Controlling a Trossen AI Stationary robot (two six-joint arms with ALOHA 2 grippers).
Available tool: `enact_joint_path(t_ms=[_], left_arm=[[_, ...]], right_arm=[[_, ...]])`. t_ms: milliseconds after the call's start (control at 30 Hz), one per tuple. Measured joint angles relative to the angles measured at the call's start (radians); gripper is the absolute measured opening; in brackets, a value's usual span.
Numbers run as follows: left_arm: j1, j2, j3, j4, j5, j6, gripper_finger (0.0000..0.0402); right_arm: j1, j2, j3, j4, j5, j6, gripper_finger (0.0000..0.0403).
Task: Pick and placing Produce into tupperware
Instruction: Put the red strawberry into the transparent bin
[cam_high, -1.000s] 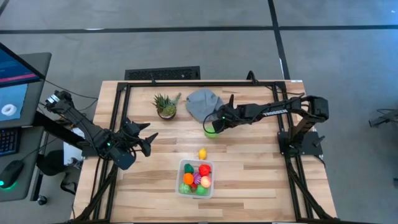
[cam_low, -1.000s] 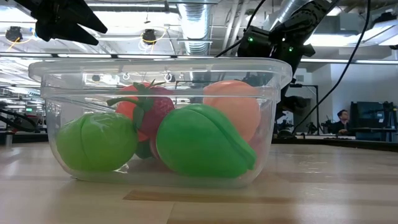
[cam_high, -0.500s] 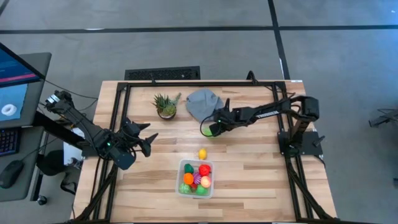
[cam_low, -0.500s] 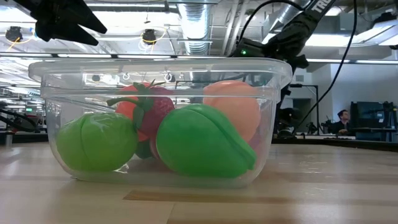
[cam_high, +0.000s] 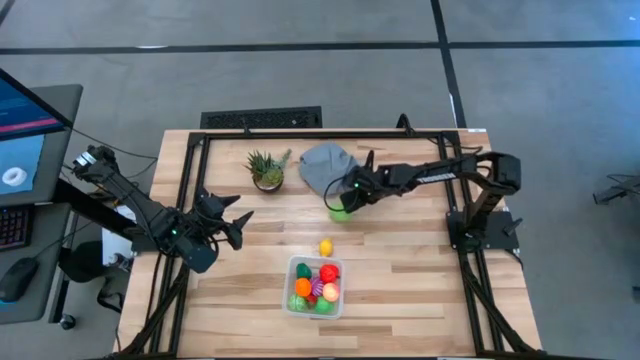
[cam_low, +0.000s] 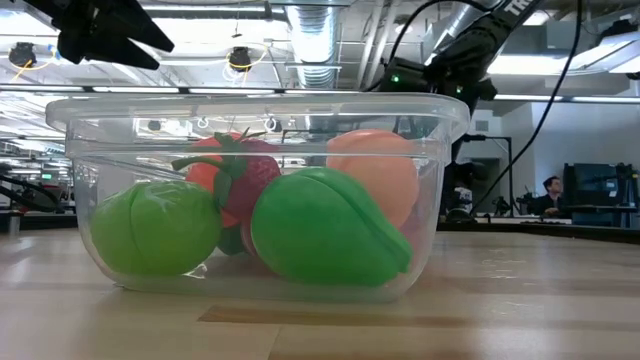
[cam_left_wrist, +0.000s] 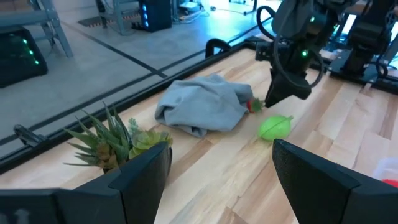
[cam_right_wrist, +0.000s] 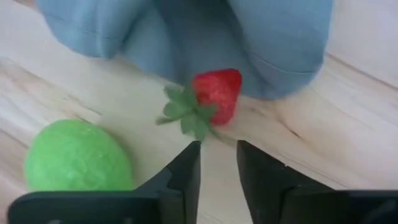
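Note:
The tupperware (cam_high: 293, 266) stands near the table's front edge with several toy fruits in it, among them a green one (cam_low: 325, 230) against its clear wall (cam_low: 440, 150). A yellow fruit (cam_high: 325, 247) lies on the wood just beyond it. A strawberry (cam_right_wrist: 214, 96) rests against the grey cloth's edge, and a green fruit (cam_right_wrist: 78, 155) lies beside it. My right gripper (cam_right_wrist: 217, 162) hovers just above both, pointing steeply down, narrowly open and holding nothing. My left gripper (cam_high: 235, 222) hangs open over the table's left part.
A spiky potted plant (cam_high: 267, 168) stands at the far left of the grey cloth (cam_high: 325, 165). A black frame runs round the table's edges. Bare wood lies between the cloth and the tupperware. A person sits far off in the room (cam_low: 550, 195).
My right gripper stayed by the cloth's edge and opened slightly. The green fruit below it has stayed where it was.

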Motion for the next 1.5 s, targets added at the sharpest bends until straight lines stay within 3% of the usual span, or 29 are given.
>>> enact_joint_path(t_ms=[300, 800, 1300, 1500], left_arm=[[0.0, 0.0, 0.0, -0.005, -0.008, 0.001, 0.0279], [0.0, 0.0, 0.0, -0.005, -0.008, 0.0, 0.0279], [0.0, 0.0, 0.0, -0.006, -0.009, -0.001, 0.0279], [0.0, 0.0, 0.0, -0.006, -0.009, -0.002, 0.0279]], right_arm=[[-0.011, 0.003, 0.0, 0.001, -0.015, -0.003, 0.0172], [-0.013, 0.003, 0.0, 0.064, -0.015, -0.013, 0.0158], [-0.039, 0.003, 0.0, 0.087, -0.015, -0.019, 0.0213], [-0.043, 0.003, 0.0, 0.117, -0.012, -0.02, 0.021]])
